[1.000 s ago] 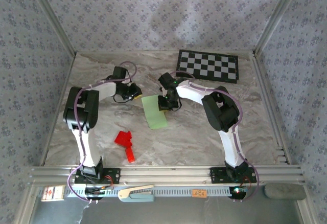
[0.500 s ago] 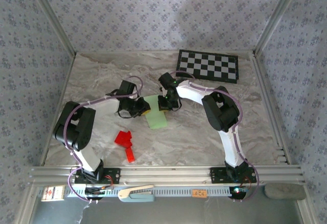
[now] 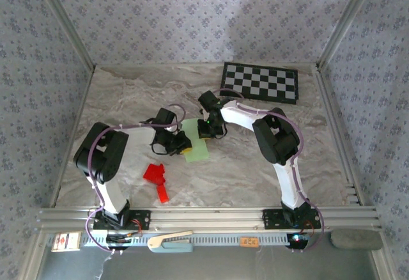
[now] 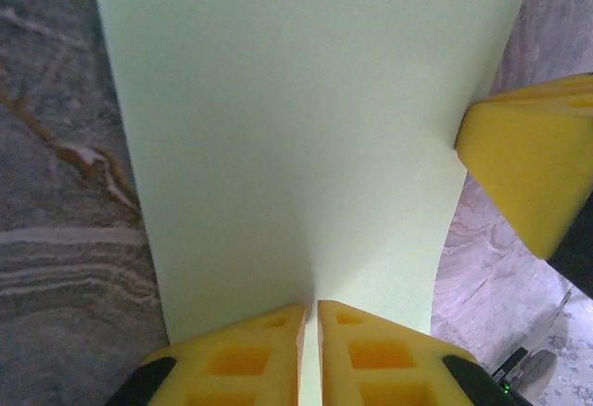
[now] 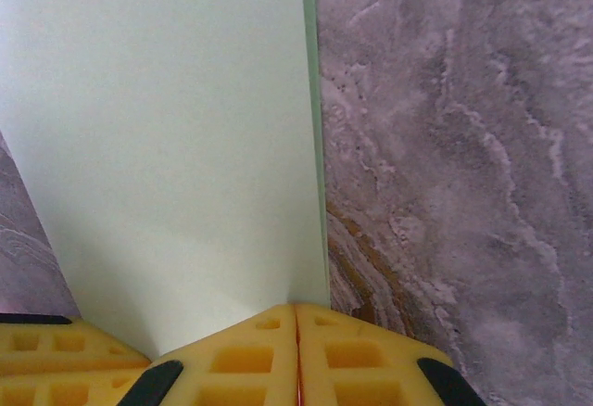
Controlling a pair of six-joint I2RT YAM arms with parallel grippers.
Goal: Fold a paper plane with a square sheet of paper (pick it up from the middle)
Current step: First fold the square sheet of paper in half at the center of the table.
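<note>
The square sheet of paper (image 3: 198,151) is pale green and folded into a long rectangle on the table's middle, with no pointed plane shape to it. My left gripper (image 3: 182,144) sits at its left near edge. In the left wrist view the sheet (image 4: 296,128) runs out from the left gripper (image 4: 310,309), whose jaws are closed to a thin slit on it. My right gripper (image 3: 208,132) is at the sheet's right side, and its yellow finger (image 4: 528,156) touches the paper's edge. In the right wrist view the sheet (image 5: 167,128) meets the shut right gripper (image 5: 296,309).
A small bright red paper shape (image 3: 156,179) lies near the front left. A black-and-white checkerboard (image 3: 261,82) lies at the back right. The marble table (image 3: 128,94) is walled on three sides, with metal rails along the near edge.
My left arm swung right and toward the front, from left of the sheet onto its near left edge, and its jaws closed a little. The right arm stayed put.
</note>
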